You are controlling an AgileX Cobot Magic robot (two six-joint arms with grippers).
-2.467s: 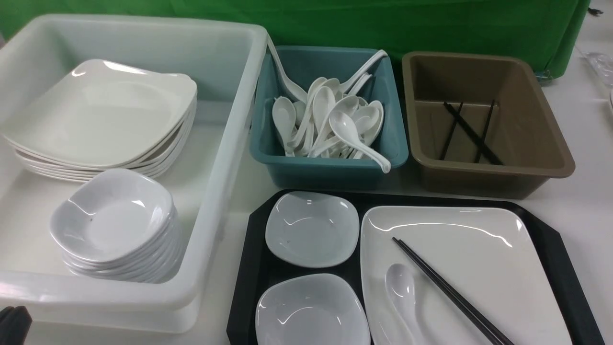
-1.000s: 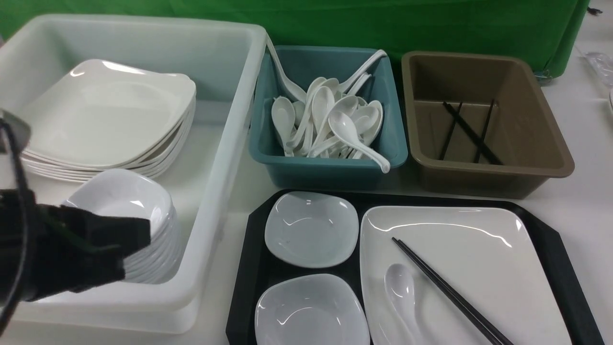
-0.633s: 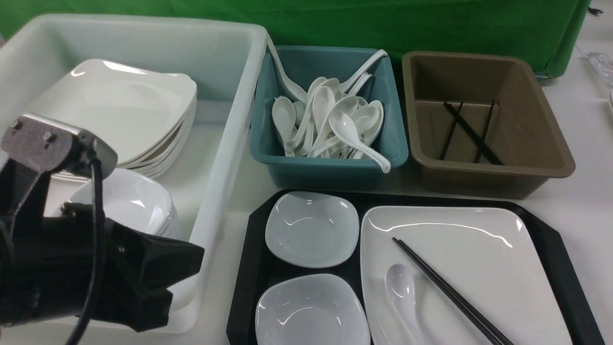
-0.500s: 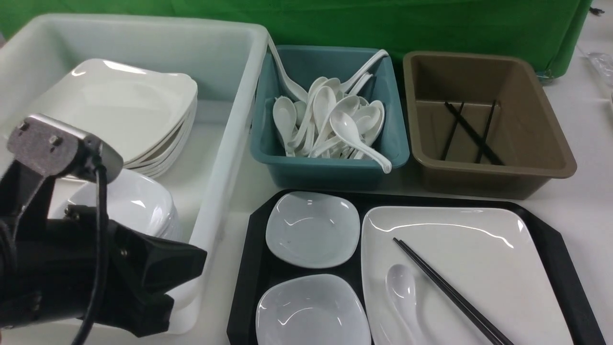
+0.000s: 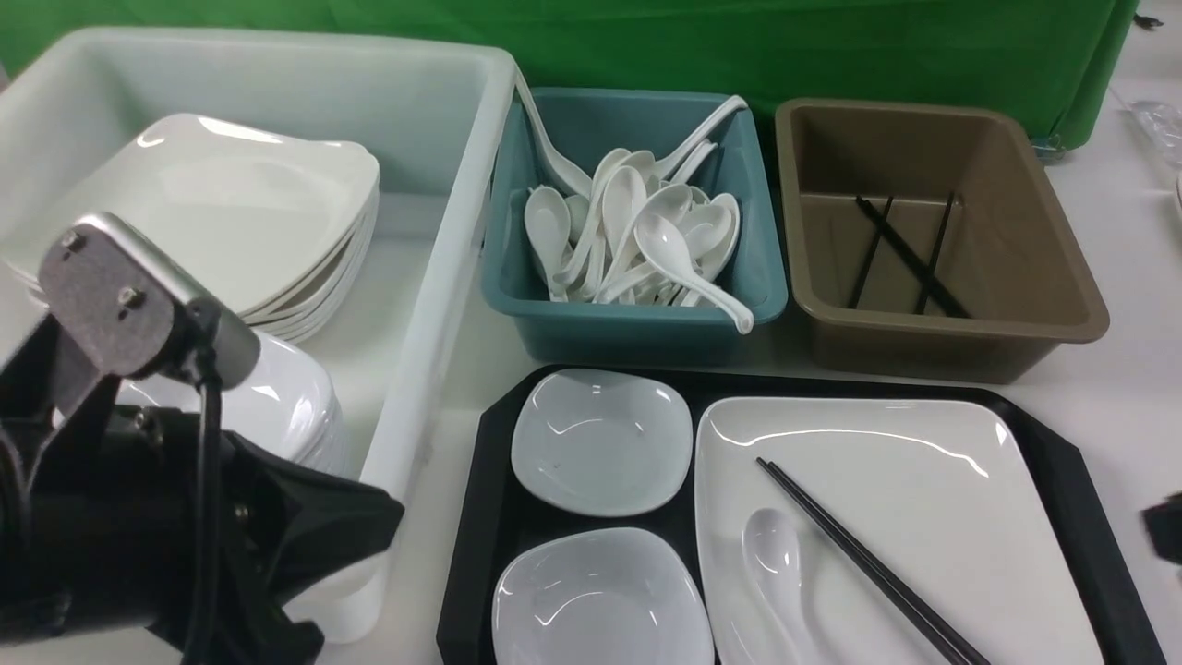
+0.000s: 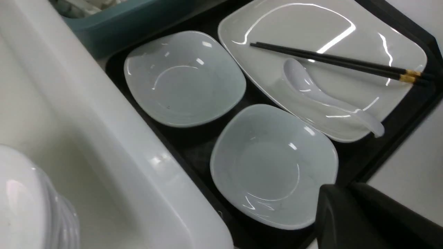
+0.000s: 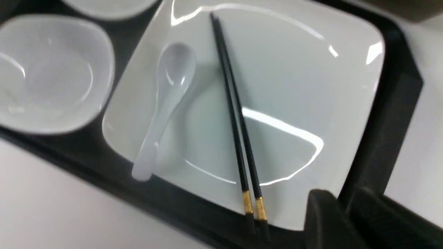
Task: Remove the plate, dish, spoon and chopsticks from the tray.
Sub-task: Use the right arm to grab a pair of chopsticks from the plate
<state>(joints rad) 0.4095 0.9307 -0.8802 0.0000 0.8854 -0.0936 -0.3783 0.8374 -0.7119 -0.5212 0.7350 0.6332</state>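
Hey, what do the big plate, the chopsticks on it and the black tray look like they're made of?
Plate: glossy white with sharp light streaks. It could be ceramic or melamine; the look leaves it open.
Chopsticks: smooth black with gold bands near one end, likely lacquered wood or plastic.
Tray: dull black with hardly any shine, probably moulded plastic.

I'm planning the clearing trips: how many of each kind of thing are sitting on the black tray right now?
Plate: 1
Small dishes: 2
Spoon: 1
Chopsticks: 2
Total: 6
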